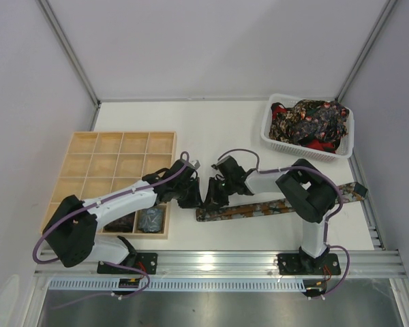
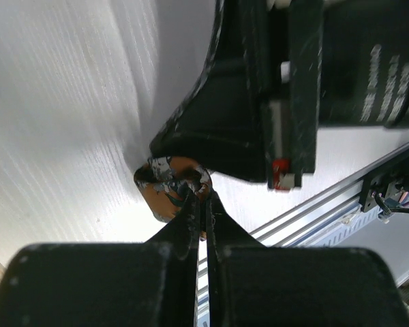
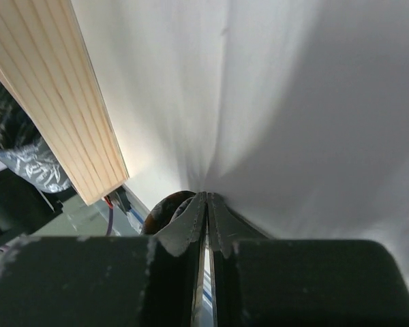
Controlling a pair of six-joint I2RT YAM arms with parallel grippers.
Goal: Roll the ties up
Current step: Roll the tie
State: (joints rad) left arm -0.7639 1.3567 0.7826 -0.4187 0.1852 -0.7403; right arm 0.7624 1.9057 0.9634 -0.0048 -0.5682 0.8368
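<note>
Far left: wooden grid tray [image 1: 95, 163], dark coils [image 1: 150, 219] in near-row compartments. Just right of tray: left gripper [image 1: 193, 199], jaws together, clamped on brown rolled end [image 2: 165, 194] of tie [image 1: 259, 208]. Facing it tip to tip: right gripper [image 1: 209, 198], jaws together too, rolled end just beside its tips; can't tell if pinched. Rest of tie flat on tabletop [image 1: 225, 129], running right under right arm twd tabletop edge. Back right: white basket [image 1: 303, 151] w/ heap of ties [image 1: 307, 122].
</note>
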